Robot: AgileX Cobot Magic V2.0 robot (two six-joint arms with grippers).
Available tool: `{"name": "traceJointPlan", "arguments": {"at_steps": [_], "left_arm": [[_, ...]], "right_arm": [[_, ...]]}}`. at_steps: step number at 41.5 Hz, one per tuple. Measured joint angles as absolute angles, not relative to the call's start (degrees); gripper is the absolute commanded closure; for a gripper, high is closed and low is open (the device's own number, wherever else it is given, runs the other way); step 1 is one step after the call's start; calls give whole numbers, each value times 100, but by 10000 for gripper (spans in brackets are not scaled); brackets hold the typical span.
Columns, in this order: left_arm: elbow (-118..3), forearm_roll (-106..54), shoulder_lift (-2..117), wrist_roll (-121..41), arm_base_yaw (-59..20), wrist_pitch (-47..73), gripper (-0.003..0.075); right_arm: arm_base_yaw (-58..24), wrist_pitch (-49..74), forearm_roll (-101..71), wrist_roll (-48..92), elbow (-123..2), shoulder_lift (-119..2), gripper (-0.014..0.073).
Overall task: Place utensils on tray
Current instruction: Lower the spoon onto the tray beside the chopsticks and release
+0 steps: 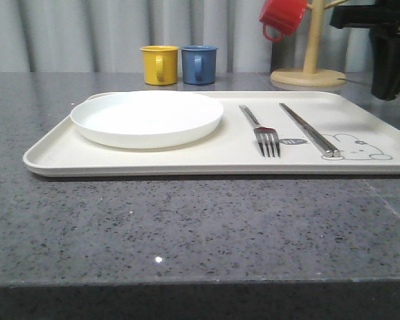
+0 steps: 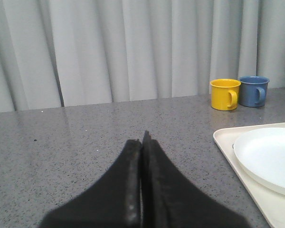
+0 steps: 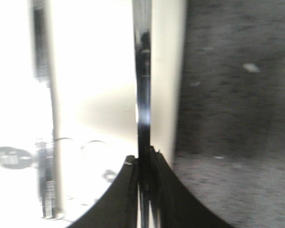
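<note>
The large cream rectangular tray (image 1: pixel 53 155) already carries, left to right, a round white shallow plate (image 1: pixel 147 117), a silver metal fork (image 1: pixel 260 130) and a pair of long flat metal chopsticks (image 1: pixel 310 129) by the rabbit drawing. The left gripper (image 2: pixel 142 142) is clenched on nothing, off the tray's left end. The right gripper (image 3: pixel 145 159) grips a thin shiny metal handle (image 3: pixel 143 71) — probably the spoon — its long axis running straight out from the fingertips, over the tray's right edge. The right arm is nearer.
</note>
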State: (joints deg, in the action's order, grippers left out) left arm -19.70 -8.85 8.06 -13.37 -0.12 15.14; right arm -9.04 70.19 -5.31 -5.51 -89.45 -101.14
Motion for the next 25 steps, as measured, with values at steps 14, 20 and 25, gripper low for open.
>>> {"name": "traceJointPlan", "arguments": {"at_steps": [14, 20, 25], "left_arm": [[-1970, -885, 806, -1337, -12, 1514, 739], [-1970, -885, 806, -1337, -12, 1514, 739], [-1970, -885, 806, -1337, -12, 1514, 739]], "right_arm": [[-1002, 6659, -832, -1077, -8945, -10435, 662], [-1002, 6594, -824, -1167, -8945, -10524, 662], [-1002, 6594, -732, -1176, -8945, -10654, 662]]}}
